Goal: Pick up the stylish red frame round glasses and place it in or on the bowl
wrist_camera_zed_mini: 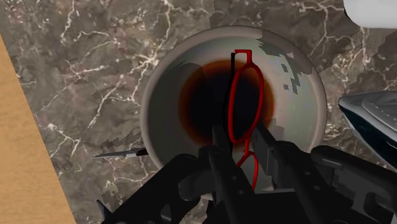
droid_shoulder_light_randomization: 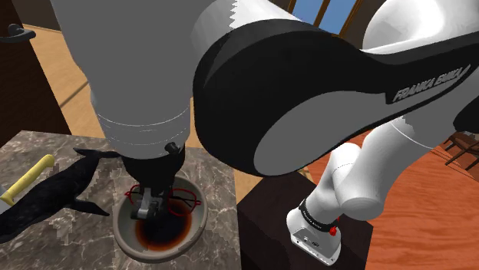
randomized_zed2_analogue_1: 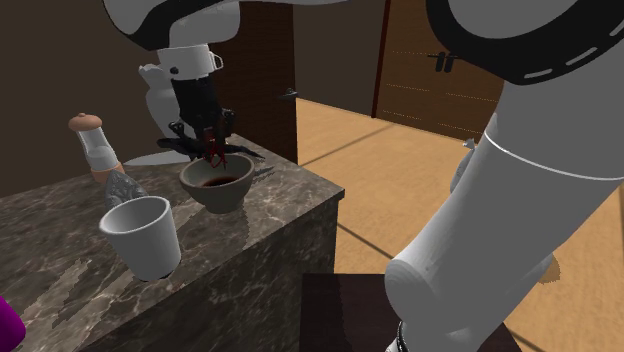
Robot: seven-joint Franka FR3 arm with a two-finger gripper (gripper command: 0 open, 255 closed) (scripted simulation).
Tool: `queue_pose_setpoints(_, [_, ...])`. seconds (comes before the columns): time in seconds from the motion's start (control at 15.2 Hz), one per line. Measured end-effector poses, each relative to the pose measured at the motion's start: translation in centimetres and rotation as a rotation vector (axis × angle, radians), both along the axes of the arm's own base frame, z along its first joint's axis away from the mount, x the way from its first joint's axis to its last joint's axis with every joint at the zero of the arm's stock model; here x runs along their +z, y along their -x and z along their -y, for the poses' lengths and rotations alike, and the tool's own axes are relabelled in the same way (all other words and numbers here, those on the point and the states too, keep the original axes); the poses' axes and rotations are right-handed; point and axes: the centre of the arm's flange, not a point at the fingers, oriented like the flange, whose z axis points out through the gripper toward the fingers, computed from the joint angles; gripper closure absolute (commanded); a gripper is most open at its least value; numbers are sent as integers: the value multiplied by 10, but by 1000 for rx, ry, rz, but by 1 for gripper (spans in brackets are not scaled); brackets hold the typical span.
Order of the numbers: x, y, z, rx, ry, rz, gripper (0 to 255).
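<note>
Gripper [wrist_camera_zed_mini: 240, 137] is clasping the red round glasses [wrist_camera_zed_mini: 245, 102] narrowly between its 2 black fingers [wrist_camera_zed_mini: 219, 153], right above the bowl [wrist_camera_zed_mini: 159, 95].
In the lower left of the shoulder view the glasses are hanging over the bowl's opening; whether they are already touching it, I cannot tell. Their long axis is running straight out from the fingertips, across the bowl's dark reddish centre. The bowl is sitting directly beneath the gripper on the marble countertop [wrist_camera_zed_mini: 95, 63], so I am judging that the coming move is asking only a short lowering and an opening of the fingers, with no sideways travel.
</note>
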Motion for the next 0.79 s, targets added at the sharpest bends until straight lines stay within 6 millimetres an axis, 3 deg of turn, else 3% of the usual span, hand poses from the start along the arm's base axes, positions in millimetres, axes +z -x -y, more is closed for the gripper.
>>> queue_pose_setpoints(0.26, [-18,-1,0,0,0,0,255])
queue_pose_setpoints(0.66, [-21,0,0,0,0,0,255])
queue_pose_setpoints(0.73, [-21,0,0,0,0,0,0])
queue_pose_setpoints(0.79, [-21,0,0,0,0,0,0])
